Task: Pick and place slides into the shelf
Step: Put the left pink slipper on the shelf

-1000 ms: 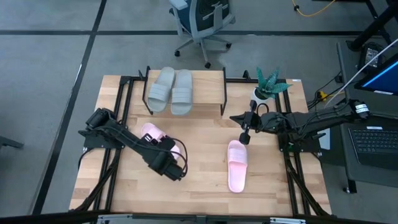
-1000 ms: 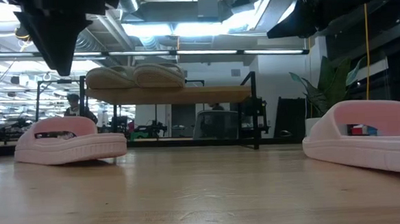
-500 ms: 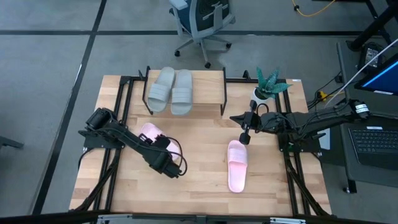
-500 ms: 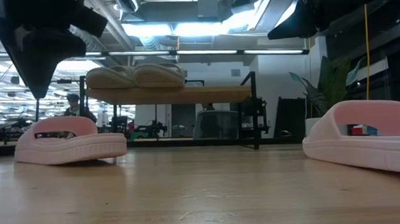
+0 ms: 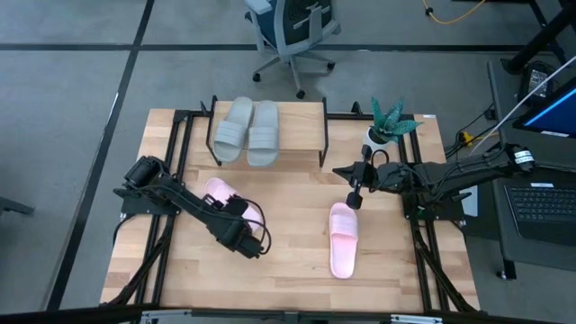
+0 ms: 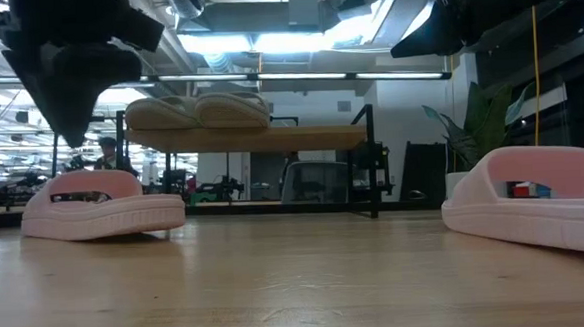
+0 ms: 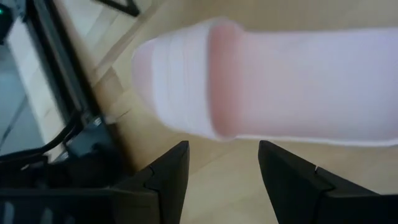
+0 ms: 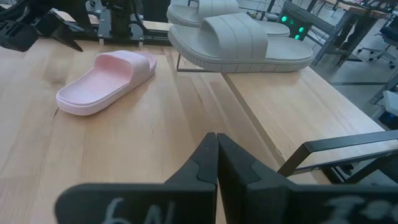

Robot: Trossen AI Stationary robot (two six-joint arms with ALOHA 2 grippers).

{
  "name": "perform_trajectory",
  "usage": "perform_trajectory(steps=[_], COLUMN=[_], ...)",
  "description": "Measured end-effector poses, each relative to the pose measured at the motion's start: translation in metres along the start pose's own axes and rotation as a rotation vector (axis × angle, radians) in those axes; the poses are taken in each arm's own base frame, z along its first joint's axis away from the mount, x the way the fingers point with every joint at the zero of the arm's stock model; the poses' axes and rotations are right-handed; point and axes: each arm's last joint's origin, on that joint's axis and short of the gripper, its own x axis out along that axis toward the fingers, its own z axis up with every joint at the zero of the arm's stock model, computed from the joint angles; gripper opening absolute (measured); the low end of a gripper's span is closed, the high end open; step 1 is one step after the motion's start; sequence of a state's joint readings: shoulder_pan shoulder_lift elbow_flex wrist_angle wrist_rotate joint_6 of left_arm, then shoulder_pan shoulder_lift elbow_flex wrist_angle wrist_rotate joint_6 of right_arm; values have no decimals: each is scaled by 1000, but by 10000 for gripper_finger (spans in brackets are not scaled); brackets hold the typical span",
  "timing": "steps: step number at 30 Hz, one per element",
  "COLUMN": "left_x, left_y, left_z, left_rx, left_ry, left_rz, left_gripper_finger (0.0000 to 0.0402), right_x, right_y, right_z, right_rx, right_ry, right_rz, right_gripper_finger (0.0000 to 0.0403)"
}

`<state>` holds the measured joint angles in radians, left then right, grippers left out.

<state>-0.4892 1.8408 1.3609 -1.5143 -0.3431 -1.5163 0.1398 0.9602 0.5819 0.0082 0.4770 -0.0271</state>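
Two pale grey-green slides (image 5: 248, 131) lie side by side on the shelf's plank top (image 5: 301, 126) at the table's far side; they also show in the low view (image 6: 199, 110). One pink slide (image 5: 216, 190) rests sole-down at the left, partly under my left arm. The other pink slide (image 5: 344, 238) rests sole-down at the right. My left gripper (image 5: 249, 241) is open, above the table by the left pink slide, which lies just ahead of the fingers (image 7: 224, 149) untouched. My right gripper (image 5: 354, 198) is shut and empty, above the right pink slide's far end.
A potted plant (image 5: 389, 126) stands at the table's far right corner. Black frame rails (image 5: 171, 180) run along the table's left and right sides. An office chair (image 5: 292, 31) stands beyond the far edge. Bare wood (image 5: 288, 216) lies between the two pink slides.
My left gripper has gone down a little and toward the table's far left, closer to the left pink slide. The slides have stayed where they were.
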Motion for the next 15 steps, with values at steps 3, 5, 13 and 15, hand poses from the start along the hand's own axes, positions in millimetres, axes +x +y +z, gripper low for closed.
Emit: perform_trajectory(steps=[3,5,13,15], left_x=[1,1,1,1], left_y=[-1,-1,0,0], left_z=[2,3,5,5], left_rx=[-8,-9,-14,-23], left_ry=[-22,-31,-35,-35], left_rz=[-6,-4,3,3], left_gripper_finger=[185,185,185,185], right_x=[0,0,0,0], right_y=[0,0,0,0], right_z=[0,0,0,0], right_rx=[0,0,0,-1], right_ry=[0,0,0,3], right_rz=[0,0,0,0], right_gripper_finger=[4,4,4,4])
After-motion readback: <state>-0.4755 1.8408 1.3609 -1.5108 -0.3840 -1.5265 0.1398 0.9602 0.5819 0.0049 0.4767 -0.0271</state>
